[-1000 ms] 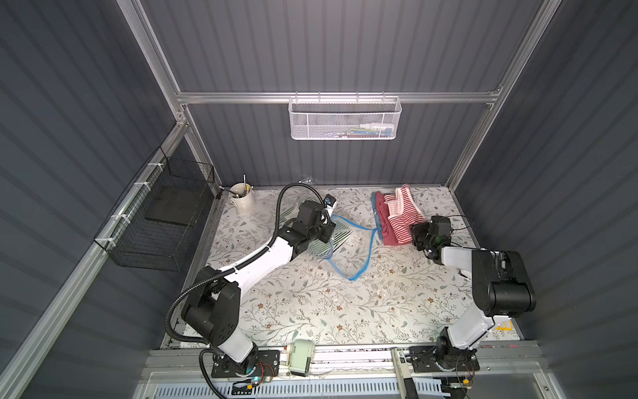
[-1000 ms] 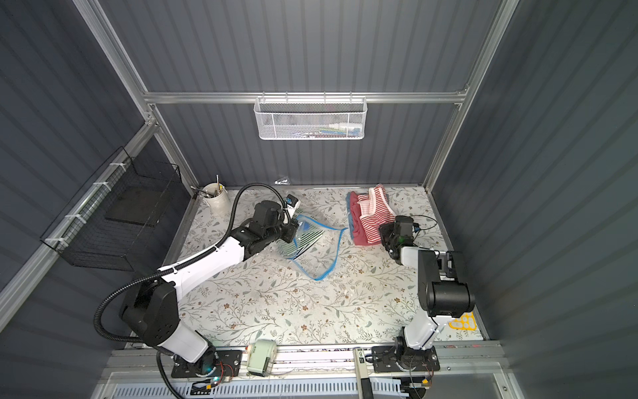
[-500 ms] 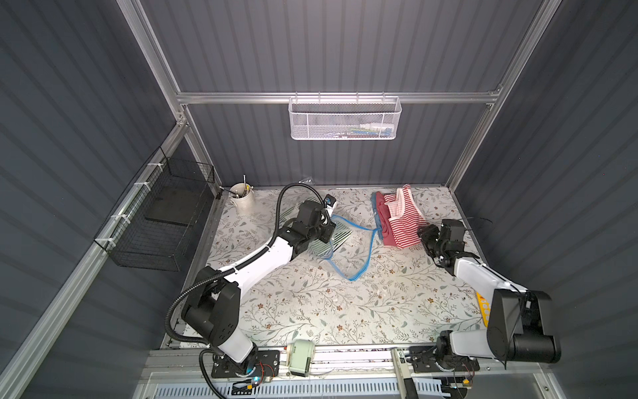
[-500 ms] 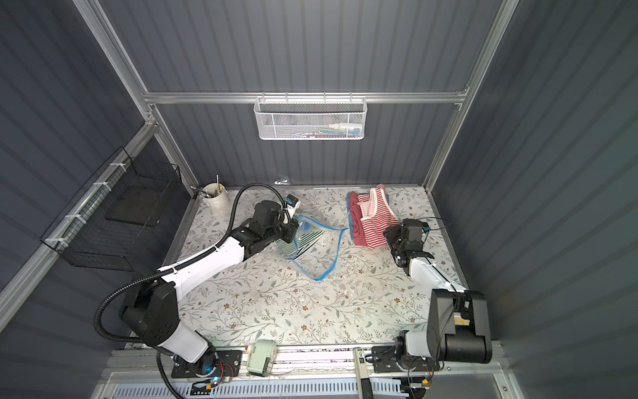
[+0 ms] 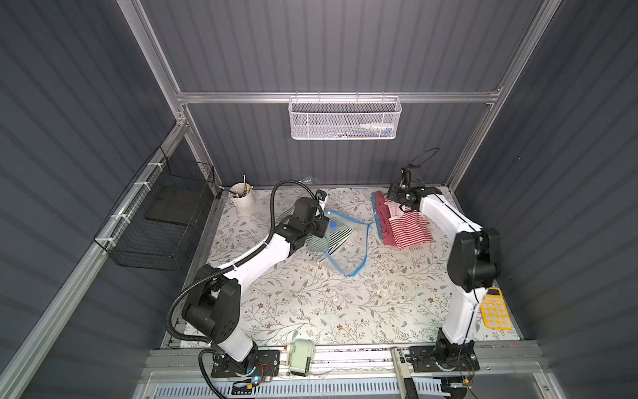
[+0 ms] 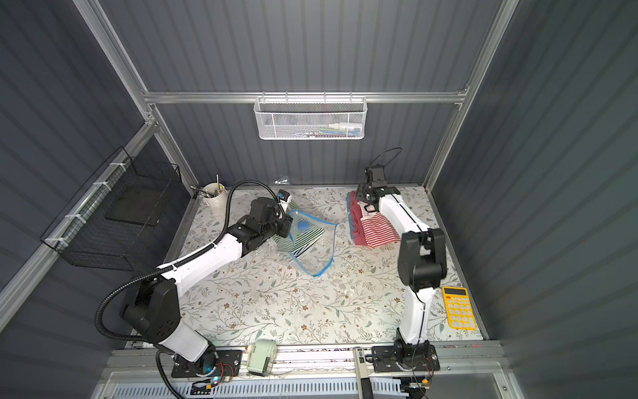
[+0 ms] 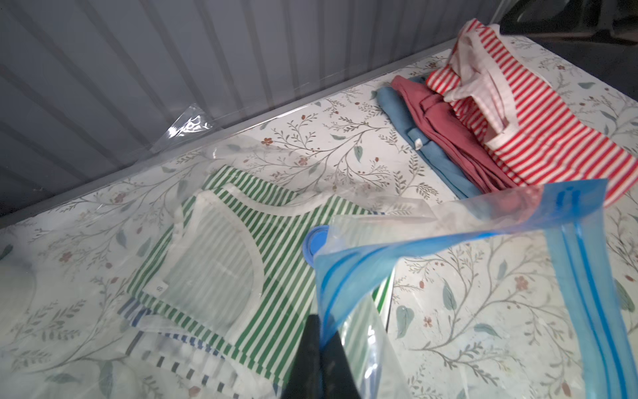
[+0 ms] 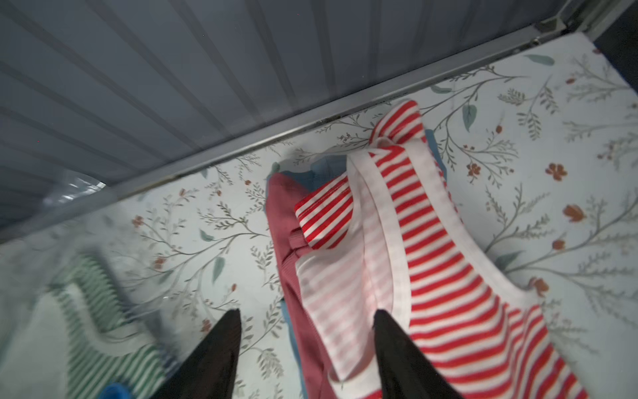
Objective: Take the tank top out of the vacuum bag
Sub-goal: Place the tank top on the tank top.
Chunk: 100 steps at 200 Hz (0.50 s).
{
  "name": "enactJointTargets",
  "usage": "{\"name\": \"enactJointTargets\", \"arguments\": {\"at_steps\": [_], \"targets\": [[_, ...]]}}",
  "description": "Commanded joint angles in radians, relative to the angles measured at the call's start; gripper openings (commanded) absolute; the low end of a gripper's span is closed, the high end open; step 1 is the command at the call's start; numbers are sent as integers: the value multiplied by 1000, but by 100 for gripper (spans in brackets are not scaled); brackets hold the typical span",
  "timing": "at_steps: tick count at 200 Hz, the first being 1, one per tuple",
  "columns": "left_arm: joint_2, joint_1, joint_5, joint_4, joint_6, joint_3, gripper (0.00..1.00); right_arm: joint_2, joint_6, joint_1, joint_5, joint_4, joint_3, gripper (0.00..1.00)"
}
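In both top views, the clear vacuum bag lies mid-frame on the floral bench, with a green-striped tank top inside it. The left hand meets the bag's left edge, and the right hand hovers over a red-striped tank top on folded clothes, upper right. Left wrist view — the left hand is pressed together, pinching the bag's blue zip strip near the round valve cap. Right wrist view — the right hand is spread and holds nothing above the red stripes.
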Motion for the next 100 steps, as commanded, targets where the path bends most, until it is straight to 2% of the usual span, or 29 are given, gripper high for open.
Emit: {"name": "enactJointTargets", "arguments": {"at_steps": [1,42,76,100], "targets": [[36,65,-1,-67,-81,46,0,124,-238,45,161,-193,183,62],[33,76,1,-58,-67,37,0,289,-415,76,228,-375,468,59],[38,76,13,-57,-68,39,0,320,-575,114,363,-375,463,52],[45,76,17,-58,-67,40,0,348,-658,131,427,-378,470,52]]}}
